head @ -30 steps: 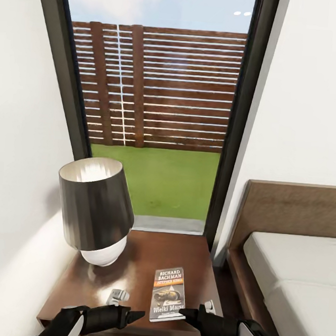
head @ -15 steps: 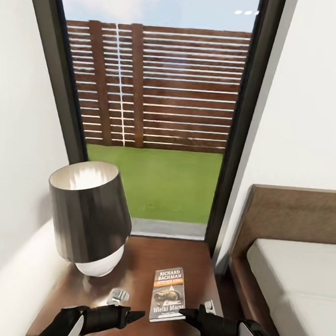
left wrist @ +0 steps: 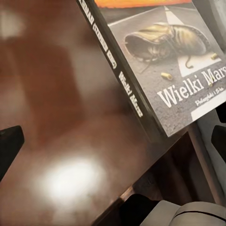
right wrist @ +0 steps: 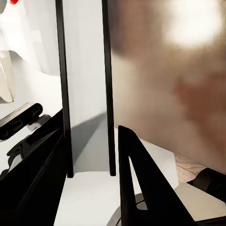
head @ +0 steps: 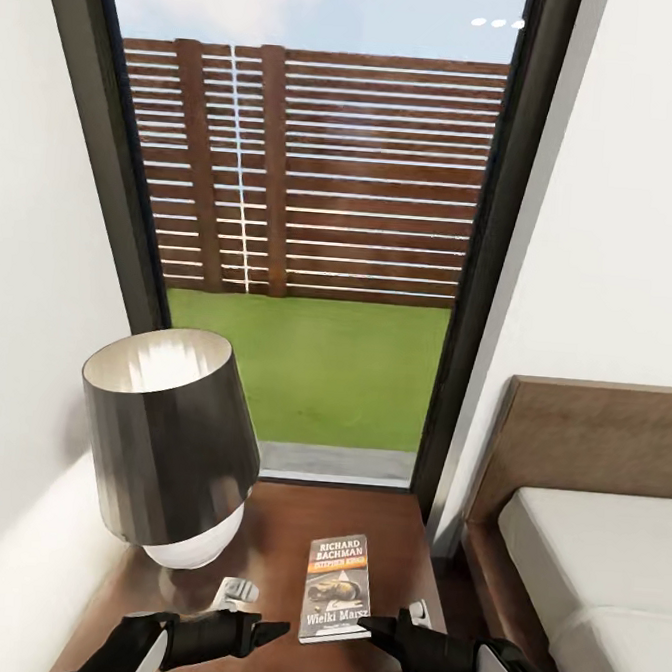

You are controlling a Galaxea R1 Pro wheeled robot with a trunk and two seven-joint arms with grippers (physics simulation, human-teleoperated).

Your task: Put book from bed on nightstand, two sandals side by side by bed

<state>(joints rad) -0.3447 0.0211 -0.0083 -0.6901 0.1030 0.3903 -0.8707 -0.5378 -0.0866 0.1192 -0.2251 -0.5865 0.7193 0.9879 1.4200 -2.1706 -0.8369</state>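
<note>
Head view looks down on the nightstand [head: 290, 563], whose glossy dark-brown top serves as the worktop beside a tall dark-framed window [head: 314, 224]. The book [head: 336, 587] is held above that top by the right end effector, cover up, toward the near edge, on the side facing the bed [head: 591, 564]. A lamp [head: 168, 445] with a dark shade stands on the far side of the nightstand from the bed, well apart from the book.

The right end effector [head: 374, 627] sits at the book's near corner, its dark fingers close together there, gripping the book. The left end effector [head: 267, 630] hovers over the nightstand just beside the book's spine edge, apart from it, holding nothing; how wide it stands cannot be read. In the left wrist view the book [left wrist: 160, 66] shows its spine and cover held above the wood.

Judged by its look, the paperback is light, thin and somewhat flexible, with a smooth cover that could slide on the polished top. If it needs shifting once set down, a pinch across the near short edge or the spine side seems the best hold. The book has yet to be set down on the nightstand; the sandals remain.
</note>
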